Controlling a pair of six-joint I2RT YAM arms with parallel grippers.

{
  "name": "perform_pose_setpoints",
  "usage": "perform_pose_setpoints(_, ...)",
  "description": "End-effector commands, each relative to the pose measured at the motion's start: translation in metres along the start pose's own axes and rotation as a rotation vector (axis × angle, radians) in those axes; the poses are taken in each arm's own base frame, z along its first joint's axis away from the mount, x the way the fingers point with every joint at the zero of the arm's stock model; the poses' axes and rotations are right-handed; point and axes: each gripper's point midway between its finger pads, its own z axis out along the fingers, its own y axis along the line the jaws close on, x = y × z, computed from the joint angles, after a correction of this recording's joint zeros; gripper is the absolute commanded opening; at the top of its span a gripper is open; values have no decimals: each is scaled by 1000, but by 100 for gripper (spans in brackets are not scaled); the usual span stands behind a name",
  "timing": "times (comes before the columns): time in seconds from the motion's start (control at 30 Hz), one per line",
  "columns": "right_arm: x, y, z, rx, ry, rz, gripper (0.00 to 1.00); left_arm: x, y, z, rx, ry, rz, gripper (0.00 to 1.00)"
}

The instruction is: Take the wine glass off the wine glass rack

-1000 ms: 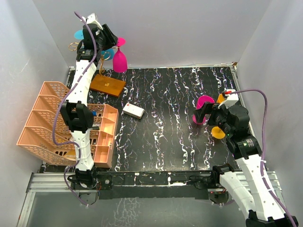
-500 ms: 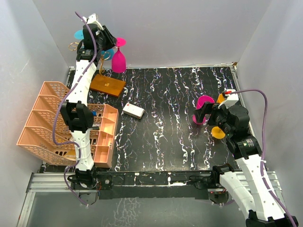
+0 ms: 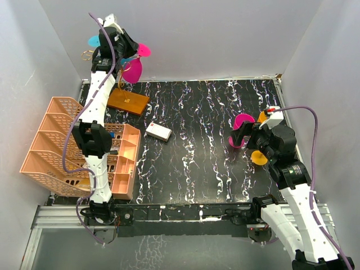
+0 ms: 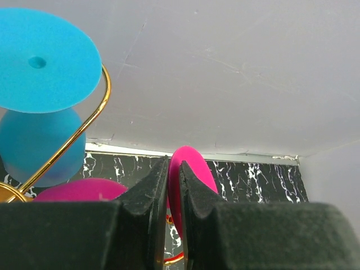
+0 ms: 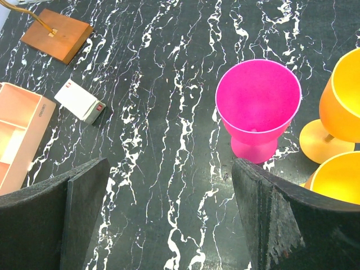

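Note:
High at the back left stands the wine glass rack, gold wire arms (image 3: 85, 55) over a wooden base (image 3: 128, 101). A magenta wine glass (image 3: 133, 70) hangs from it, tilted. My left gripper (image 3: 133, 49) is shut on that glass's round foot (image 4: 194, 174), which sits edge-on between the black pads. Its bowl (image 4: 79, 190) shows low left in the left wrist view. A blue glass (image 4: 42, 62) hangs on a gold arm (image 4: 84, 124) beside it. My right gripper (image 5: 169, 185) is open over bare table.
A magenta cup-shaped glass (image 5: 257, 107) and orange glasses (image 5: 343, 104) stand upright at the right, close to my right gripper. A small white box (image 3: 158, 132) lies mid-left. A peach lattice basket (image 3: 56, 140) fills the left edge. Walls enclose the back and sides.
My left jaws closed onto the magenta glass's foot. The glass's bowl swung up and left from hanging straight. The right arm stayed still.

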Motion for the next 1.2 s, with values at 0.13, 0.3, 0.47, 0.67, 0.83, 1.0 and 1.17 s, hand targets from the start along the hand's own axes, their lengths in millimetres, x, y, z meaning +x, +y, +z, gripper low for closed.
perform_pose_setpoints(0.13,-18,1,1,0,-79,-5,99,-30,-14,-17,24,-77,-49,0)
perform_pose_setpoints(0.3,-17,1,1,2,-78,-4,99,-36,-24,-22,64,-88,-136,0)
perform_pose_setpoints(0.47,-18,1,1,2,-81,-4,99,-46,-31,-32,97,-90,-191,0)
perform_pose_setpoints(0.67,-18,1,0,-2,-84,-5,99,-59,-27,-47,123,-107,-248,0)
perform_pose_setpoints(0.83,-18,2,0,-6,-82,-3,99,-61,-25,-50,176,-81,-309,0)
perform_pose_setpoints(1.0,-18,2,1,-8,-80,-3,99,-57,-20,-48,199,-46,-365,0)
perform_pose_setpoints(1.17,-17,3,1,-10,-75,-3,99,-57,-17,-51,218,-29,-385,0)
